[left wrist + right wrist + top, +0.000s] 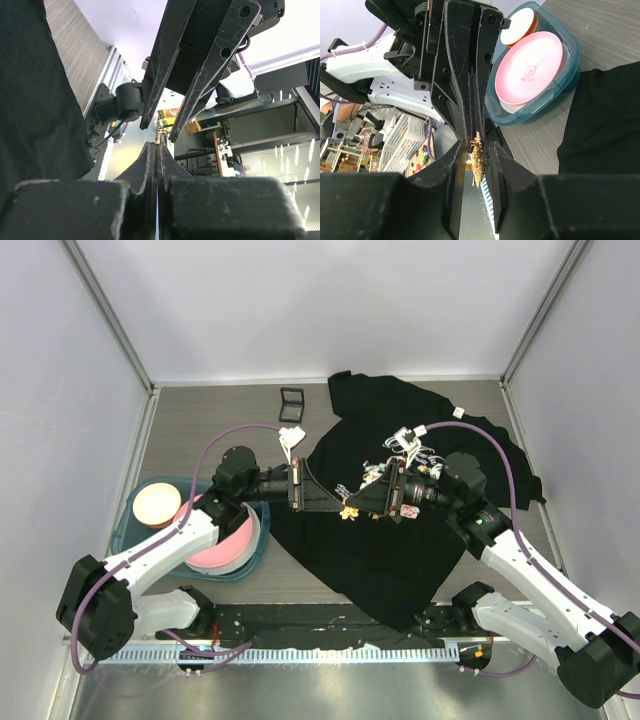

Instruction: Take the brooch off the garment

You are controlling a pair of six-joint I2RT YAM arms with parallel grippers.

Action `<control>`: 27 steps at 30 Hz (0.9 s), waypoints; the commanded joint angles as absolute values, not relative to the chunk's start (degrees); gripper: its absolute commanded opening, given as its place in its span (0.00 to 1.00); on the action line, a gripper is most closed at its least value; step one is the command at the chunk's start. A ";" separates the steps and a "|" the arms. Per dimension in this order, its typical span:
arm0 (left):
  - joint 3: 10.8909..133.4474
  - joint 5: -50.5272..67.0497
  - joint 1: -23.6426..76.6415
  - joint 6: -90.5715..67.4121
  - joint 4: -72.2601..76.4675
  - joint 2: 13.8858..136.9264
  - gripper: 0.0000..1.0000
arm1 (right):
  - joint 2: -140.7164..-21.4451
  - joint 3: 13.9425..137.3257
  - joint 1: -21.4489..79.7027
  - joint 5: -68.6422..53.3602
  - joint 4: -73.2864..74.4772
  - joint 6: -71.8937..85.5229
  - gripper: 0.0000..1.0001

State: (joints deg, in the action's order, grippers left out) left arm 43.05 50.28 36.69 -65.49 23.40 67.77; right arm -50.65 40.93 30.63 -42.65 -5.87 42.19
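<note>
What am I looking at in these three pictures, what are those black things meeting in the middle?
Two robot arms are bolted at the near edge of a table. One picture looks down from above; the other two come from a camera on each wrist. A black shirt lies spread on the table, beside a blue tray with a pink plate and a small bowl, and a little dark square frame further back. The black things are the arms' two-finger tools, meeting tip to tip above the shirt. The left tool is shut on a small gold brooch; the right tool has one finger either side of it.
</note>
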 commanded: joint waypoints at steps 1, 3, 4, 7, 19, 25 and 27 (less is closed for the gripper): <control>45.53 52.03 36.56 -64.51 23.82 68.11 0.00 | -50.36 43.68 30.59 -44.65 -5.54 39.99 0.28; 45.35 52.29 36.39 -64.51 23.91 68.38 0.00 | -50.19 43.51 30.50 -45.26 -5.89 39.99 0.25; 45.35 52.47 36.39 -64.51 23.99 68.38 0.00 | -50.10 43.42 30.59 -45.26 -5.98 39.99 0.25; 45.35 52.65 36.30 -64.69 24.17 68.38 0.00 | -49.92 43.24 30.59 -45.61 -5.71 39.64 0.22; 45.53 55.02 35.69 -62.84 21.88 68.47 0.00 | -49.75 42.54 30.59 -47.11 -6.24 39.20 0.19; 45.35 55.55 35.51 -63.28 22.32 68.20 0.00 | -49.57 42.54 30.59 -46.93 -4.83 38.15 0.15; 45.18 55.81 35.51 -63.98 23.46 68.29 0.00 | -49.48 42.54 30.59 -46.93 -4.83 37.97 0.14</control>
State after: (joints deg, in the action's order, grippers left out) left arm 43.33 54.19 35.99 -63.96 22.00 68.51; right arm -50.61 40.99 30.63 -46.00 -4.25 39.44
